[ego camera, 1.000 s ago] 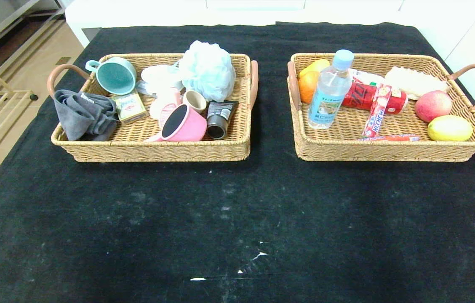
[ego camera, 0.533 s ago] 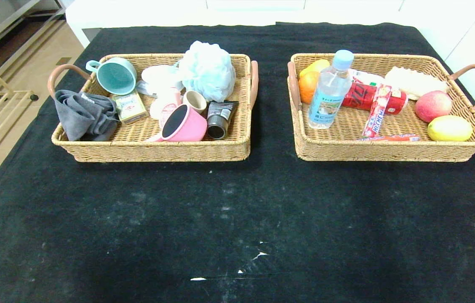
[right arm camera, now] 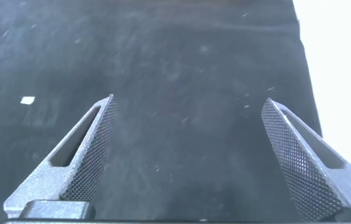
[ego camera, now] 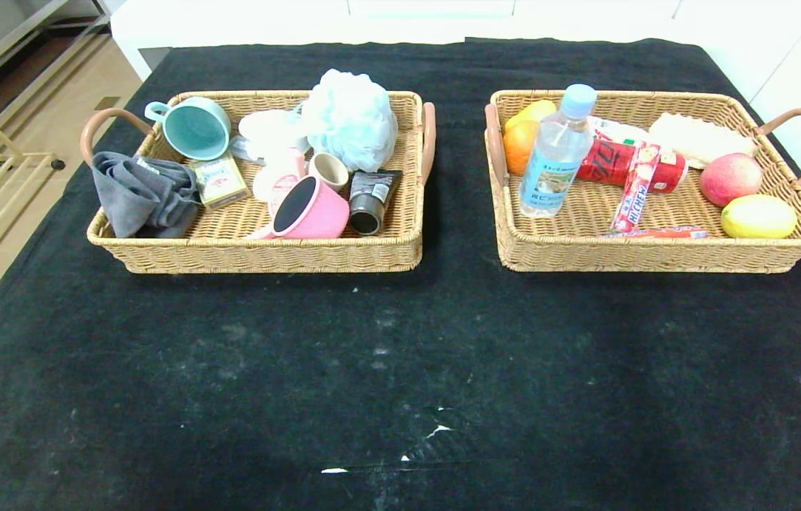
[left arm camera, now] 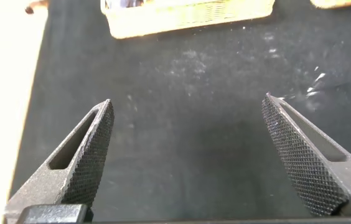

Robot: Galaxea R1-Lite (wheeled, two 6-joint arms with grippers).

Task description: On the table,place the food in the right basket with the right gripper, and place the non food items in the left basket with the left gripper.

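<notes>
Two baskets, head view: both sit side by side at the far part of the table (ego camera: 400, 369), apart from each other; neither of my arms shows here.
Left basket (ego camera: 258, 252): holds the pink saucepan (ego camera: 309, 208) lying on its side with its dark inside facing me, the small beige cup (ego camera: 329, 170) just behind it, and the pink squeeze bottle (ego camera: 280, 186) touching the saucepan's left.
Other things in it: a teal mug (ego camera: 192, 127), a grey cloth (ego camera: 141, 195), a pale blue bath puff (ego camera: 349, 117), a black tube (ego camera: 371, 201), a small card box (ego camera: 219, 180).
Right basket (ego camera: 656, 254): holds the clear bottle (ego camera: 554, 162) upright near its left wall, the Hi-Chew stick (ego camera: 635, 188) lying beside it, and the orange sausage stick (ego camera: 660, 232) along the near wall.
Other things in it: an orange (ego camera: 518, 145), a red can (ego camera: 617, 163) on its side, an apple (ego camera: 730, 178), a lemon (ego camera: 758, 216).
Bare cloth, head view: only white scuffs on the near half.
Left wrist view: my left gripper (left arm camera: 188, 155) hangs above dark cloth, fingers (left arm camera: 91, 152) spread wide with nothing between them; the near wall of the left basket shows farther off.
Right wrist view: my right gripper (right arm camera: 188, 155) hangs above the cloth near the table's edge, fingers (right arm camera: 300, 158) spread wide and gripping nothing.
</notes>
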